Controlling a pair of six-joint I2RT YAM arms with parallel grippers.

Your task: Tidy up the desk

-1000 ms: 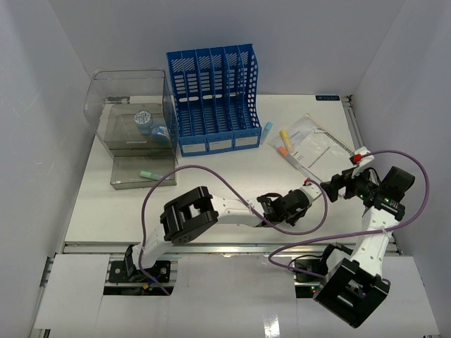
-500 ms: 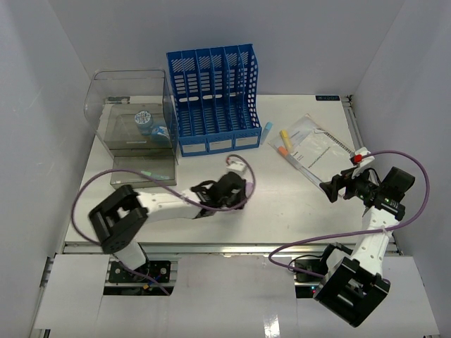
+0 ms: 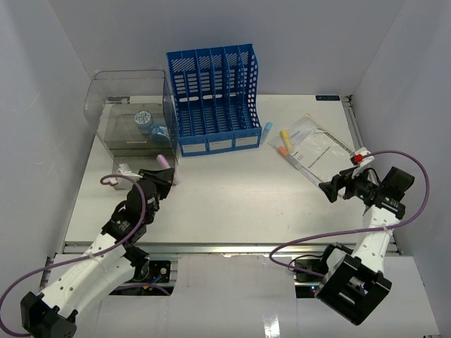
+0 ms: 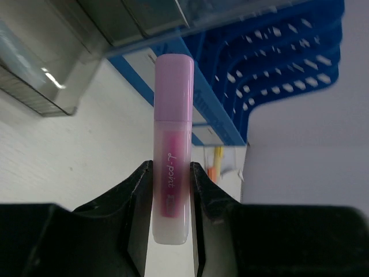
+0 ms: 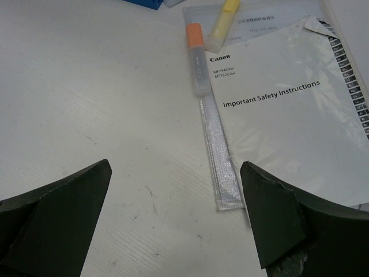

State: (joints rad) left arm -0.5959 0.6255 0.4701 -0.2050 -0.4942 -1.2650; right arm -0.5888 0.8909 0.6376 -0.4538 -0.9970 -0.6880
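My left gripper (image 4: 171,171) pinches a pink translucent marker (image 4: 173,109) near the clear plastic box (image 3: 99,98); right gripper (image 5: 176,167) gapes empty; orange-capped marker (image 5: 196,57), yellow marker (image 5: 222,23), white leaflet (image 5: 288,115) lie unsorted.

Bright, even overhead light; faint soft shadows on desk (image 3: 239,190); left wrist background slightly soft.

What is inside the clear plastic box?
Inside the clear plastic box, two blue round items lie near one wall; their kind is unclear. The left gripper, shut on a pink highlighter, covers part of the tray in front.
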